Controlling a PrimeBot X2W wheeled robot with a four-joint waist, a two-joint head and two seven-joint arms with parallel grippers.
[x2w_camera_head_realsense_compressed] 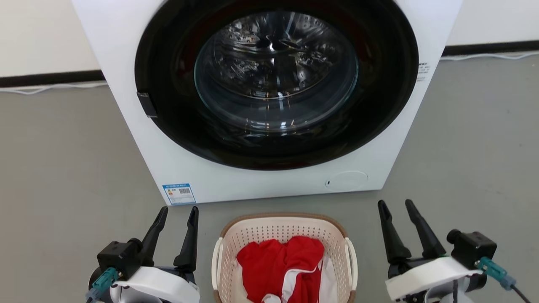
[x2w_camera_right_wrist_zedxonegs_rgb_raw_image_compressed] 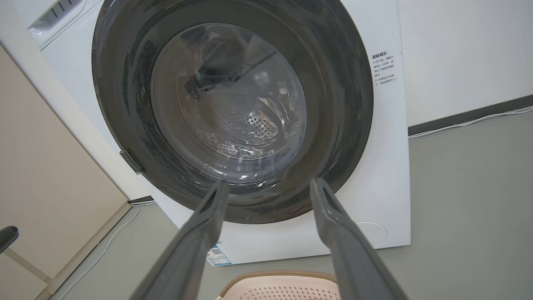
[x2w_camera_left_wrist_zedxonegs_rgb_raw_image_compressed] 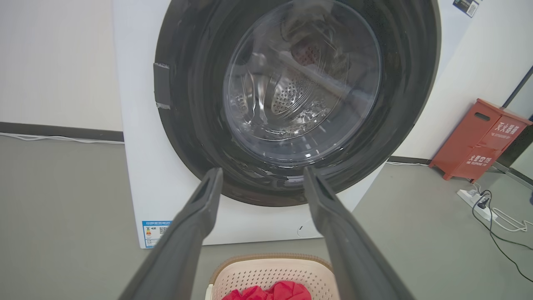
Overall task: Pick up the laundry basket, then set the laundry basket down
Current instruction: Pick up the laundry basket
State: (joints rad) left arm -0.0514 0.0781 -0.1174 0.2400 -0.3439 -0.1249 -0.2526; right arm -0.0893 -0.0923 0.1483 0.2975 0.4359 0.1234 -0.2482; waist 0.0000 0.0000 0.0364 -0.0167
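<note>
The laundry basket [x2w_camera_head_realsense_compressed: 278,230] sits on the floor [x2w_camera_head_realsense_compressed: 63,168] just before the washer [x2w_camera_head_realsense_compressed: 168,168], between the left gripper [x2w_camera_head_realsense_compressed: 178,209] and right gripper [x2w_camera_head_realsense_compressed: 395,203], both with fingers [x2w_camera_head_realsense_compressed: 189,240] apart and empty. It is perforated plastic (probably light, slightly flexible, red cloth [x2w_camera_head_realsense_compressed: 280,263] inside); its white side handles [x2w_camera_head_realsense_compressed: 217,261] look the surest hold.

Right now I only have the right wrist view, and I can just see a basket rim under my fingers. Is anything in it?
Observer: Yes, the laundry basket holds a red garment with white trim.
Operator: Where are the grippers relative to it?
Observer: In the head view the left gripper and right gripper flank it, both open, touching neither white handle.
Operator: Any floor hazards off to the side?
Observer: The left wrist view shows a red cabinet and a white power strip at its right edge.
</note>
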